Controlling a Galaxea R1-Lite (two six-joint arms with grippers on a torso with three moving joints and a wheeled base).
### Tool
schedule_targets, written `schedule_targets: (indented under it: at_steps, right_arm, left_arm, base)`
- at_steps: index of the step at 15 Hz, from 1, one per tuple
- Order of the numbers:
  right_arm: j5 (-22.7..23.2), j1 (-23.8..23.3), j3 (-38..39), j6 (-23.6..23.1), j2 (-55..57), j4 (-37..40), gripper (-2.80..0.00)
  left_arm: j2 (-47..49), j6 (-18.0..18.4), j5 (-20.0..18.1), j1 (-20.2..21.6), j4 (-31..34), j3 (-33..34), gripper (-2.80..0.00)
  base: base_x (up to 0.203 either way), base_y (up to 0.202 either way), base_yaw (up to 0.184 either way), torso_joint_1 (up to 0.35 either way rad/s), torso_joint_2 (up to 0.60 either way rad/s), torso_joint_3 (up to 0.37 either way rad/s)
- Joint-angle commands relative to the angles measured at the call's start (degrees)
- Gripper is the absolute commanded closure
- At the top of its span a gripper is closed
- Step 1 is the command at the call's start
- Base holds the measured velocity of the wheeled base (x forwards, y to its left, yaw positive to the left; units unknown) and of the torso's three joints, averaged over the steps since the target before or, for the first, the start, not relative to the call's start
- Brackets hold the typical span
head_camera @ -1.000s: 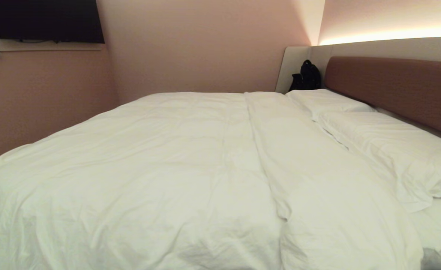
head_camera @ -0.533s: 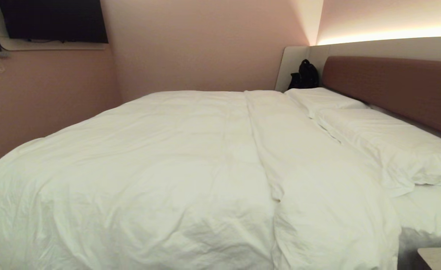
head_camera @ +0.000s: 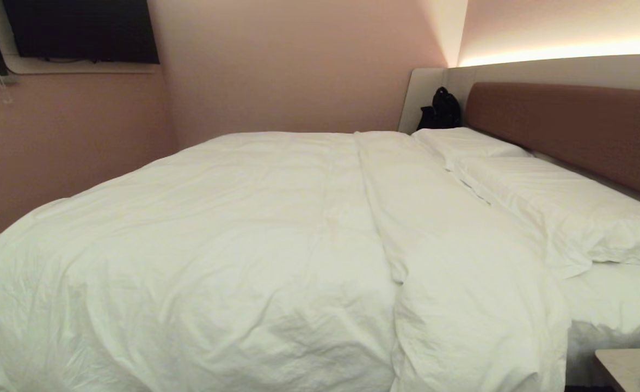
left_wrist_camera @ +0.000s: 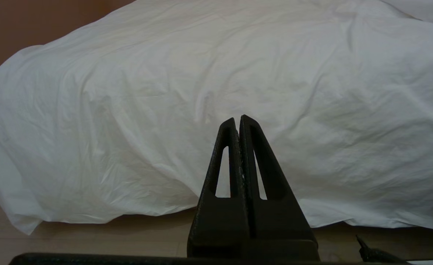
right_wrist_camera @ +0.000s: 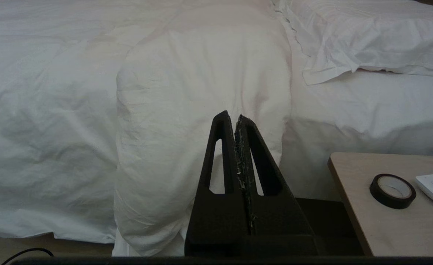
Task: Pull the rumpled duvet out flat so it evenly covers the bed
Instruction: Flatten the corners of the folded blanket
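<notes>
A puffy white duvet (head_camera: 233,256) blankets the bed (head_camera: 565,125), a folded band (head_camera: 450,272) running from 12 to 6 o'clock beside two pillows (head_camera: 559,212) at 3 o'clock. The left gripper (left_wrist_camera: 238,121) and right gripper (right_wrist_camera: 231,118) hang short of the bedside, fingers pressed together, holding nothing.

Near edge of bed: the duvet (head_camera: 233,261) hangs over the side across the lower frame in the head view, open air in front of it.
Folded ridge: a thick fold of duvet runs up the middle.
Right side: pillows (head_camera: 559,212) block the way along the headboard (head_camera: 570,130).
Lower right corner: a desk (right_wrist_camera: 397,221) carries a tape roll (right_wrist_camera: 392,190), close beside the bed (right_wrist_camera: 367,114).
Far corner: a black bag (head_camera: 441,111) fills it.
Floor: a bare strip (left_wrist_camera: 91,239) under the hanging hem.
</notes>
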Motion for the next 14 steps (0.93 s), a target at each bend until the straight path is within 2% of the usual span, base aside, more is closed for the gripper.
schedule_targets:
  at_steps: [1,3,8,14]
  right_arm:
    - [0.00,0.02,0.00,-0.05,-0.02,-0.07,0.00]
    - [0.09,0.02,0.00,-0.05,-0.02,-0.07,0.00]
    - [0.00,0.02,0.00,0.13,-0.02,-0.07,0.00]
    - [0.03,0.02,-1.06,-0.09,0.02,2.70,0.00]
  left_arm:
    - [0.00,0.18,-0.02,-0.02,-0.07,0.00,0.00]
    - [0.00,0.36,-0.02,-0.02,0.02,0.00,0.00]
    - [0.00,-0.77,0.07,-0.02,0.02,0.00,0.00]
    - [0.00,-1.49,0.24,-0.02,-0.07,0.00,0.00]
  base:
    - [0.000,0.000,0.000,0.000,0.00,0.000]
    - [0.000,0.000,0.000,0.000,0.00,0.000]
    - [-0.159,0.000,0.000,0.003,0.00,0.001]
    - [0.000,0.000,0.000,0.000,0.00,0.000]
